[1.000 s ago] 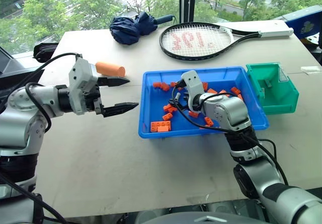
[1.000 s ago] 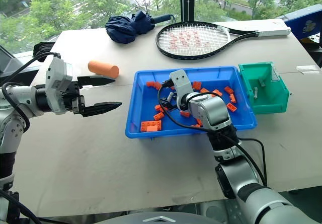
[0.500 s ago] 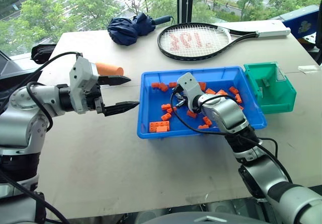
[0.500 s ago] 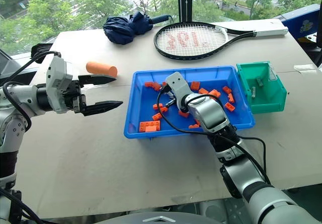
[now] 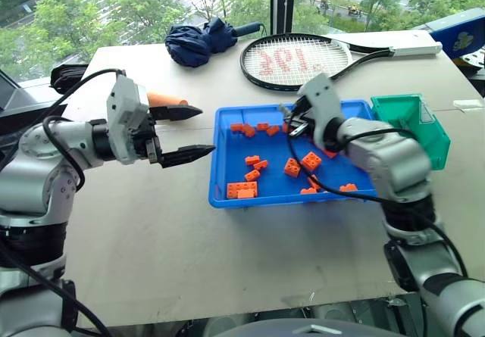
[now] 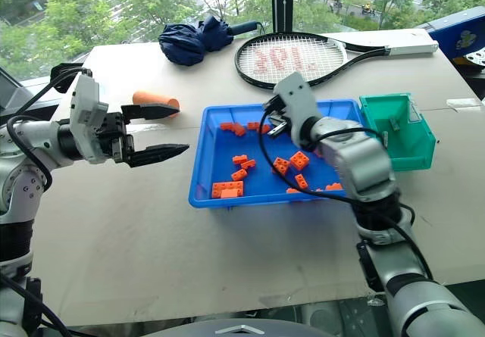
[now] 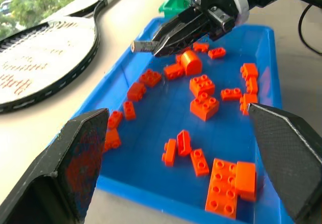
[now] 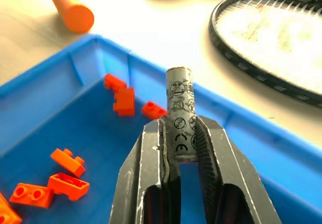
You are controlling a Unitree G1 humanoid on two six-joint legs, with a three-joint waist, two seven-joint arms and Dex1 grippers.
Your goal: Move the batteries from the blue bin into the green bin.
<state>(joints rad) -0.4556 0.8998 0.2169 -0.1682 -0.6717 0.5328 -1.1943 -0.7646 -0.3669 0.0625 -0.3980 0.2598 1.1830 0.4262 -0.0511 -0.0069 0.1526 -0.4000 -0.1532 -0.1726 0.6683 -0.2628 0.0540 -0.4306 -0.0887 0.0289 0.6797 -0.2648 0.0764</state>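
— What's on the desk [image 5: 189,261]?
— The blue bin [image 5: 227,166] in the middle, bricks [image 5: 241,191] inside; the green bin [image 5: 424,136] just right of it.
— Behind?
— A racket [image 5: 295,60], an umbrella [image 5: 198,42] to its left.

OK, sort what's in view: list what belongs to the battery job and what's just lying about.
Job:
- battery, clamped in the right gripper
- blue bin
- green bin

Lying about:
- orange bricks
- orange cylinder
- tennis racket
- folded umbrella

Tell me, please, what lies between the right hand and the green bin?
In the eye views, only the blue bin's far right corner and rim; the right hand, shut on a battery, hangs above it, left of the green bin.
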